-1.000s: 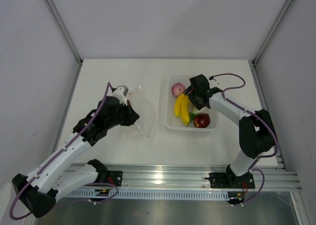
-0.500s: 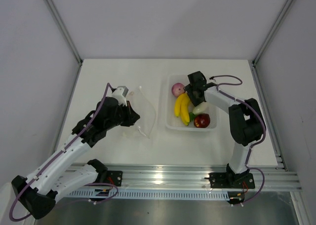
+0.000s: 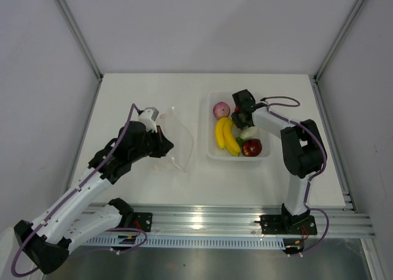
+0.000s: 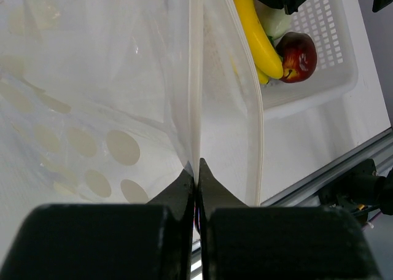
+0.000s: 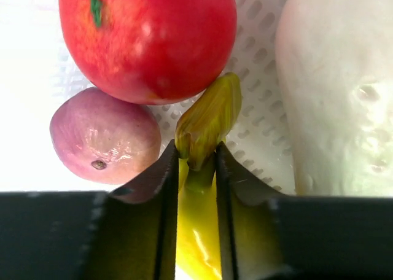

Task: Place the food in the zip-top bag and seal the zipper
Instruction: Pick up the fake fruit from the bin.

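The clear zip-top bag (image 3: pixel 179 139) lies left of the tray, its mouth standing open toward the food. My left gripper (image 3: pixel 166 143) is shut on one mouth edge (image 4: pixel 195 108), along which the zipper strip runs; the other edge (image 4: pixel 258 126) bows away. In the white tray (image 3: pixel 209 152) lie the yellow banana bunch (image 3: pixel 225 136), pink onion (image 3: pixel 220 110), dark red apple (image 3: pixel 251 148) and a white piece (image 3: pixel 248 132). My right gripper (image 5: pixel 196 164) is shut on the banana bunch's stem (image 5: pixel 210 117), beside the red fruit (image 5: pixel 147 37) and onion (image 5: pixel 104 136).
The tray has perforated walls (image 4: pixel 331 59) and stands right of the bag. White enclosure walls ring the table, and the aluminium rail (image 3: pixel 202 221) with both arm bases runs along the near edge.
My right gripper has slid to the banana bunch's stem end and closed on it. The banana has shifted slightly. My left gripper keeps holding the bag.
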You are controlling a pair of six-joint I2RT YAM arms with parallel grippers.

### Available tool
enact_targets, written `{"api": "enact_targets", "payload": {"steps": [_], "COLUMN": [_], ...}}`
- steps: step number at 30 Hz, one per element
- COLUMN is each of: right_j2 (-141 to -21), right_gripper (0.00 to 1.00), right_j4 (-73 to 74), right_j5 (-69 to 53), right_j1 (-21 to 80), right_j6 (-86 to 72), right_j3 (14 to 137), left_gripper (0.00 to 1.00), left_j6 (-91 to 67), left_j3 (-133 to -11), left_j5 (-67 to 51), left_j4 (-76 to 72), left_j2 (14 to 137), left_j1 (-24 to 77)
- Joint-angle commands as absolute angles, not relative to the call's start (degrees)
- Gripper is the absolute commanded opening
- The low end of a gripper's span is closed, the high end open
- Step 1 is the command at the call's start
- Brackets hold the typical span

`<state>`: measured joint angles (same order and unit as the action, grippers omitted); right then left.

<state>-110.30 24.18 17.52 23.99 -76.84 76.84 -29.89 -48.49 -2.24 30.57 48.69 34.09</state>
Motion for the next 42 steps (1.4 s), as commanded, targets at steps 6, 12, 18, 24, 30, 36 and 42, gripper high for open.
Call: {"api": "enact_targets", "payload": {"steps": [6,12,18,24,30,36,42], "right_j2": [-106.09,-99.5,-91.95,-83.51,-75.16,-69.0,-63.65], "right_gripper": [0.0,0.0,0.0,0.0,0.0,0.0,0.0], "right_j4": [21.45,16.1,10.13,-1.91,-4.91,-9.49,-12.04], "right_j5": [17.32,15.03,12.14,3.26,-3.33,-8.87,0.06], "right_j1": [24.61,24.61,25.14,25.93,27.16,28.12,32.95], "right_j6": [-72.17,-69.17,-63.73,-52.93,-47.72,-52.2,-64.94], "right_j3": [76.03,71.02,66.81,60.91,59.15,57.04,53.18], "left_gripper": [0.01,0.01,0.01,0.01,0.01,0.01,0.0], "left_j6": [-29.09,-29.44,-29.97,-30.32,-29.36,-29.27,-31.64], "left_j3": [-47.64,-47.81,-47.99,-49.39,-51.85,-53.35,-52.03], "left_j5": [-3.69,-3.95,-4.39,-5.97,-8.35,-10.55,-11.77], "left_j4": [29.53,29.97,30.59,31.9,33.3,34.01,31.82], "left_j2": [47.55,47.55,47.9,49.3,50.53,51.42,49.75], "left_j1": [33.66,33.58,33.49,33.22,33.13,33.05,32.96]}}
